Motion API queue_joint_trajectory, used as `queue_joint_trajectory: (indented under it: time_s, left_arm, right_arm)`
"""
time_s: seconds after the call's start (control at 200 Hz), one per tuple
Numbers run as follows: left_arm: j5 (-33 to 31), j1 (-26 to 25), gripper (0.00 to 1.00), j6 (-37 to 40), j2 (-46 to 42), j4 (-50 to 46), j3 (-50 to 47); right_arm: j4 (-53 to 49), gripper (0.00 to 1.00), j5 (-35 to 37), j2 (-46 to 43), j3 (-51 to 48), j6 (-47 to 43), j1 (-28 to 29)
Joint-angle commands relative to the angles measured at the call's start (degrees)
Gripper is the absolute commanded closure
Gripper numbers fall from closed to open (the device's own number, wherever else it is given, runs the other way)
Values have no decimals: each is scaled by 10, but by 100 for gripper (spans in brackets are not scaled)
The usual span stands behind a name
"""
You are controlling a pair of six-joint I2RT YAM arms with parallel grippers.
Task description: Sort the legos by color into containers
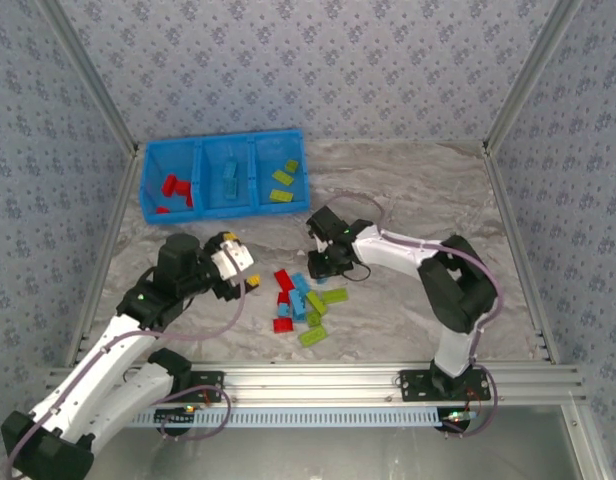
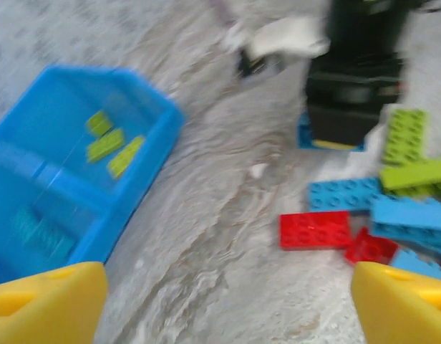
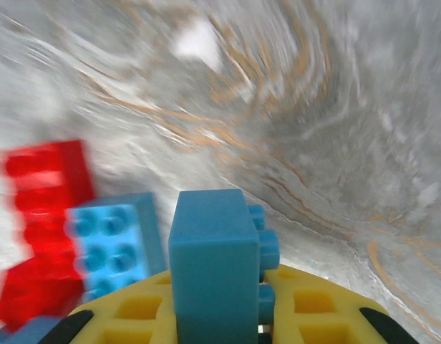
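Clamped upright between the yellow fingers (image 3: 328, 315) of the right hand (image 1: 326, 258) is one light blue studded plastic brick (image 3: 215, 261), gripped low on its body. Just beside that hand, on its near side, the loose pile of bricks (image 1: 303, 305) lies on the grey marbled counter (image 1: 418, 190). It holds about three red, three or four light blue and four lime green, though overlap makes the count uncertain. Left hand (image 2: 228, 304) hangs beside the pile, released, its fingers wide apart with nothing between them. Ahead of the right hand and off to its left stands the bright blue plastic bin (image 1: 225, 214) of three compartments. About three red bricks lie in the left one, two light blue in the middle compartment (image 1: 240, 203), and three lime green in the right.

Judgement: the held brick belongs in the middle. It should be lifted clear of the near wall, centred between the dividers and let go low, so it does not bounce into a neighbouring compartment.
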Motion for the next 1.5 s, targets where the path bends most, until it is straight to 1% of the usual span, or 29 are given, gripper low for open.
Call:
queue_joint_trajectory:
  time_s: [0.0,0.125,0.195,0.25,0.315,0.41,0.55,0.655,0.73,0.79,0.815,0.845,0.864,0.909,1.039,1.114,1.199,1.294,1.329,1.384,1.494]
  left_arm:
    - [-63,61,9,-163,2,50,57]
    - [-75,157,11,-260,36,58,85]
    - [-89,198,12,-283,54,54,93]
    - [-101,214,12,-278,58,60,87]
    - [-113,219,12,-270,49,72,71]
    - [-102,218,12,-261,28,87,48]
    - [-105,216,12,-250,20,94,38]
    - [-104,216,12,-248,27,90,41]
    - [-104,216,12,-245,29,91,40]
    - [-103,214,12,-241,30,92,39]
    - [-103,212,12,-239,32,92,40]
    - [-103,213,12,-238,33,91,39]
    - [-103,213,12,-238,33,90,39]
    - [-104,212,12,-235,32,89,39]
    - [-110,208,12,-226,29,89,37]
    - [-111,205,12,-224,30,88,37]
    - [-110,203,12,-223,31,88,37]
    - [-107,203,12,-225,34,88,38]
    - [-107,202,12,-225,35,87,39]
    - [-106,202,12,-229,37,85,41]
    - [-106,201,12,-242,46,78,44]
  right_arm:
    - [72,78,1,-88,35,-24,7]
    - [172,78,21,-89,76,-58,26]
    - [251,78,42,-62,96,-77,31]
    - [296,78,66,-28,120,-93,30]
    - [333,78,89,22,162,-117,29]
    - [351,78,85,103,250,-148,27]
    - [333,78,76,224,397,-177,29]
    - [261,77,86,308,525,-190,29]
    - [214,74,90,359,606,-192,28]
    - [168,68,86,395,672,-185,28]
    - [149,62,85,408,696,-183,29]
    - [128,50,86,421,722,-183,30]
    - [115,45,85,428,735,-184,31]
    - [95,42,89,434,750,-192,32]
    - [49,40,89,412,736,-230,32]
    - [36,40,91,372,689,-265,32]
    - [87,39,92,288,556,-287,26]
    - [172,39,59,171,389,-280,10]
    - [192,36,57,131,342,-272,5]
    - [207,35,59,72,279,-264,-1]
    - [202,34,76,-36,171,-250,-3]
